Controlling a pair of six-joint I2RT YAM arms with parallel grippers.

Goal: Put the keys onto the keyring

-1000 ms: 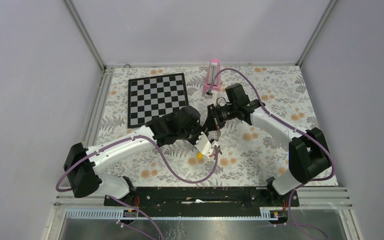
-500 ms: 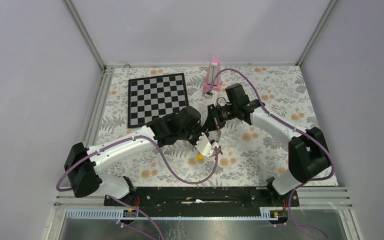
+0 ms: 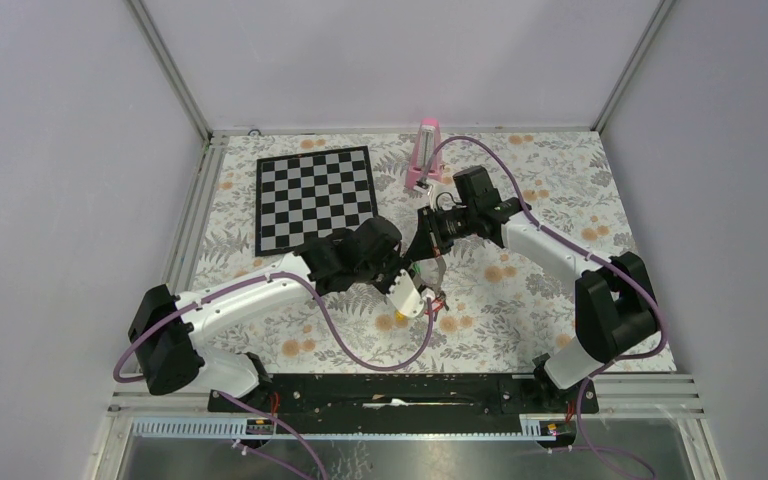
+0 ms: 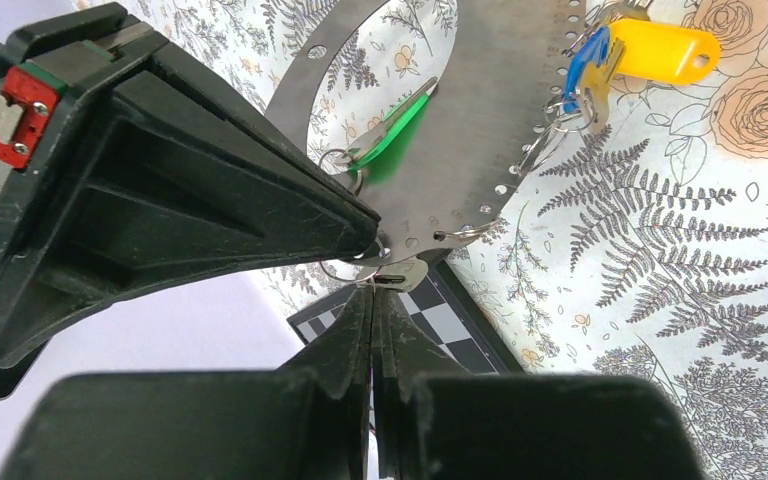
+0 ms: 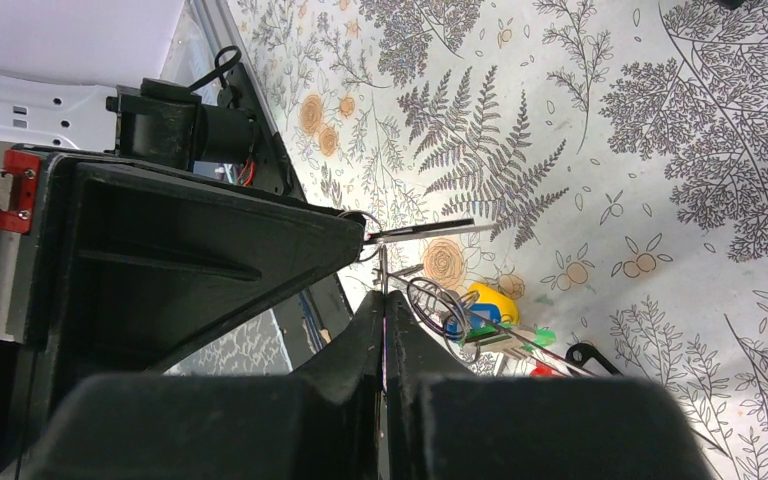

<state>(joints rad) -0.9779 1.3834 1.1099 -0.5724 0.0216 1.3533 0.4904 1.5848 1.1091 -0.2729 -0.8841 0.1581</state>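
Note:
The keyring (image 4: 480, 120) shows in the left wrist view as a grey-silver metal loop with small holes along its edge, held above the cloth. Keys hang on it by small rings: green tag (image 4: 397, 135), blue tag (image 4: 588, 58), yellow tag (image 4: 665, 50). My left gripper (image 4: 374, 295) is shut on a small metal key (image 4: 407, 272) at the loop's edge. My right gripper (image 5: 383, 300) is shut on the keyring, seen edge-on; its fingers (image 4: 210, 180) meet the loop beside my left tips. In the top view both grippers (image 3: 422, 297) (image 3: 426, 247) meet mid-table above the yellow tag (image 3: 400, 320).
A chessboard (image 3: 315, 195) lies at the back left and a pink object (image 3: 423, 155) stands at the back centre. Red (image 5: 543, 371) and black (image 5: 585, 355) tags hang from the keyring above the floral cloth. Purple cables loop beside both arms.
My left gripper has shifted slightly left and nearer with the key. My right gripper has barely moved. Both stay shut.

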